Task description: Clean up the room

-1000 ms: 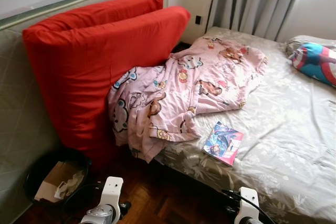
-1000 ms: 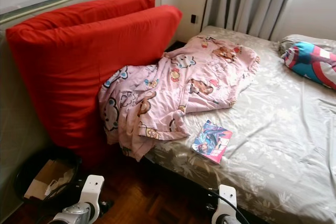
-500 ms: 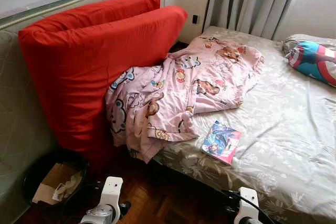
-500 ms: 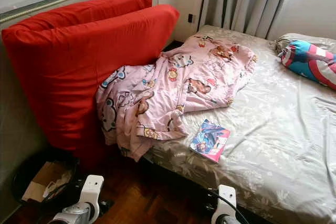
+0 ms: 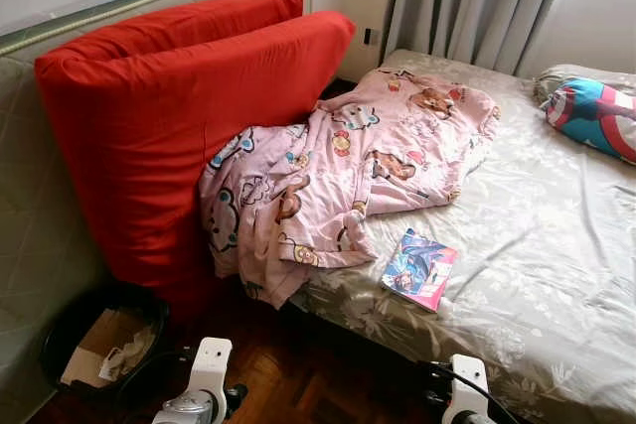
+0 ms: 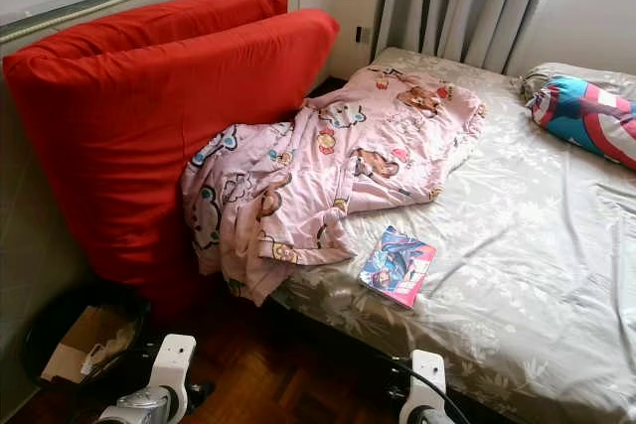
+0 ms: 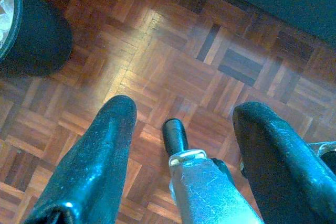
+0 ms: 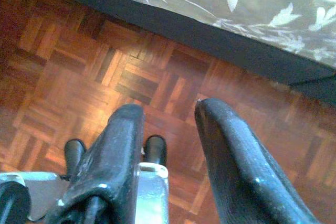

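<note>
A crumpled pink cartoon-print blanket lies across the bed's near corner and hangs off its edge against the red cushions. A colourful magazine lies flat on the grey floral sheet near the bed's front edge. A blue and red pillow rests at the far right. Both arms hang low in front of the bed. My left gripper is open over the parquet floor, holding nothing. My right gripper is open too, above the floor beside the bed's dark base.
Two big red cushions lean on an upright mattress at the left. A black bin with cardboard and paper stands on the floor below them, near my left arm. Grey curtains hang behind the bed.
The head view has shifted slightly since a second ago. The blanket, magazine and pillow lie where they were, and both arms still hang low.
</note>
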Robot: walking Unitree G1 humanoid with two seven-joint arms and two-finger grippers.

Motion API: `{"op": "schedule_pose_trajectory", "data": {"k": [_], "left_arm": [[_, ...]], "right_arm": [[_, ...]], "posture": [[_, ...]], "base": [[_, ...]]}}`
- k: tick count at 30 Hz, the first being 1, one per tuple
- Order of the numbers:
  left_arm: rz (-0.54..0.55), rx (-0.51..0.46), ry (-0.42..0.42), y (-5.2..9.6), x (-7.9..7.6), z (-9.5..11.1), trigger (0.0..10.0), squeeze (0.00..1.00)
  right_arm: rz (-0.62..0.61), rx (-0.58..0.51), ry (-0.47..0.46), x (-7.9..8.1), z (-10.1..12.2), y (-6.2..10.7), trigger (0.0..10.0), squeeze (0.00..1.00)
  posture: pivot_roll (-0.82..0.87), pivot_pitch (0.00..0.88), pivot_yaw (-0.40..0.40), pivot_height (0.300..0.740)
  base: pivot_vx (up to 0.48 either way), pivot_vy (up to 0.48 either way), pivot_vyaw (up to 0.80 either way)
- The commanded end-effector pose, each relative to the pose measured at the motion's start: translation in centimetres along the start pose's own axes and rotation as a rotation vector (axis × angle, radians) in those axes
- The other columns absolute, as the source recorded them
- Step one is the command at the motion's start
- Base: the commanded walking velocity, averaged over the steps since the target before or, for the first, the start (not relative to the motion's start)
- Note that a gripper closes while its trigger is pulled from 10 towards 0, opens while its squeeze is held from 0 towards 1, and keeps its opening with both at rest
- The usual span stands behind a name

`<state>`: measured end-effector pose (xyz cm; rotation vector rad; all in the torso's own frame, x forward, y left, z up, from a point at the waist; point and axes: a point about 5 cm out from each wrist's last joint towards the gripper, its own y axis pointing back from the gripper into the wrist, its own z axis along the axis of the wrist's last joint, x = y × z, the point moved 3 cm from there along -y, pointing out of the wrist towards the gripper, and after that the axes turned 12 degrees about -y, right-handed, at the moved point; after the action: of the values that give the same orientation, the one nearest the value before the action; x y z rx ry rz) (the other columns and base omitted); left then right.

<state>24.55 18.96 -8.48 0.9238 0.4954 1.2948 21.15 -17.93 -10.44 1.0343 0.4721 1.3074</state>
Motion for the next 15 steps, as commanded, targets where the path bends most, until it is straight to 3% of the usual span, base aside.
{"op": "schedule_pose_trajectory", "data": {"k": [1,4,6,14,15], "left_arm": [[0.004,0.001,-0.007,0.02,0.17,-0.06,10.0,0.0],[0.004,0.001,-0.007,0.02,0.19,-0.05,10.0,0.0],[0.004,0.001,-0.004,0.02,0.26,0.0,10.0,0.0],[0.004,0.0,-0.001,0.02,0.26,0.04,10.0,0.0],[0.004,-0.002,0.0,0.02,0.25,0.07,10.0,0.0]], "right_arm": [[0.002,-0.008,0.06,-0.14,0.37,0.03,10.0,0.0],[0.007,-0.012,0.071,-0.08,0.46,0.03,10.0,0.0],[-0.007,-0.041,-0.025,-0.08,0.54,0.02,10.0,0.0],[-0.025,-0.051,-0.088,-0.22,0.47,0.02,10.0,0.0],[-0.035,-0.058,-0.132,-0.29,0.41,0.03,10.0,0.0]], "posture": [[-0.02,0.0,-0.07,0.74],[-0.02,0.0,-0.07,0.74],[-0.03,0.0,-0.063,0.74],[-0.03,0.0,-0.062,0.74],[-0.03,0.0,-0.059,0.74]], "base": [[0.0,0.0,0.0],[0.0,0.0,0.0],[0.0,0.0,0.0],[0.0,0.0,0.0],[0.0,0.0,0.0]]}}
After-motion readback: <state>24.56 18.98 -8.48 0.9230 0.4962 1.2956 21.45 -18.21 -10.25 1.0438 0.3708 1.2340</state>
